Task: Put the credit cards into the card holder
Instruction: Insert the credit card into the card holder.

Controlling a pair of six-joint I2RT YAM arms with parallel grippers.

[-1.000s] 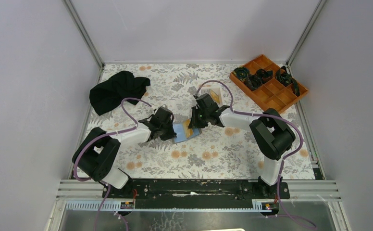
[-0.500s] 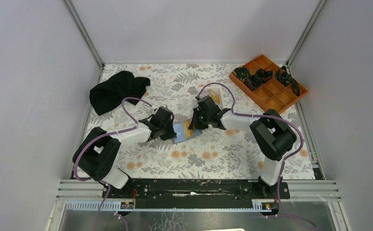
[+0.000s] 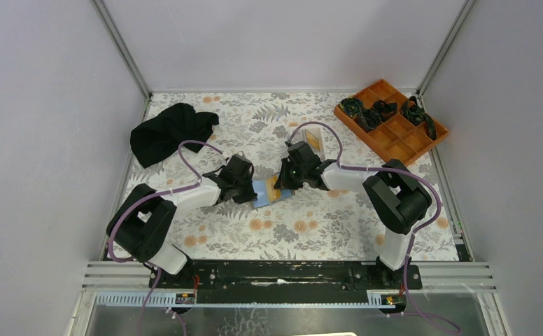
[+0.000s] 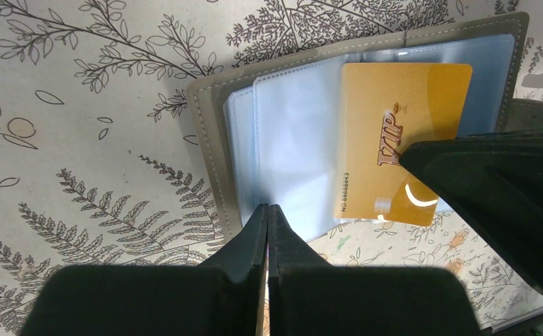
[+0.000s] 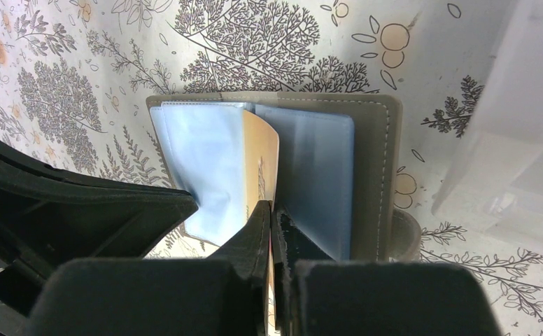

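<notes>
The card holder (image 4: 216, 140) lies open on the floral table, grey outside with pale blue sleeves; it also shows in the top view (image 3: 260, 193) and the right wrist view (image 5: 377, 161). An orange-gold credit card (image 4: 395, 133) lies across its sleeves, and it stands edge-on in the right wrist view (image 5: 263, 164). My right gripper (image 5: 271, 207) is shut on this card's near edge. My left gripper (image 4: 267, 208) is shut on the rim of a pale blue sleeve, left of the card. In the top view the left gripper (image 3: 249, 187) and the right gripper (image 3: 281, 183) meet over the holder.
A crumpled black cloth (image 3: 171, 131) lies at the back left. An orange compartment tray (image 3: 395, 129) with black items sits at the back right. A white tray (image 5: 520, 133) stands just behind the right wrist, with something orange-tan in it (image 3: 313, 140).
Almost nothing has changed. The right wrist has edged slightly toward the front; the card and the holder lie where they were.
</notes>
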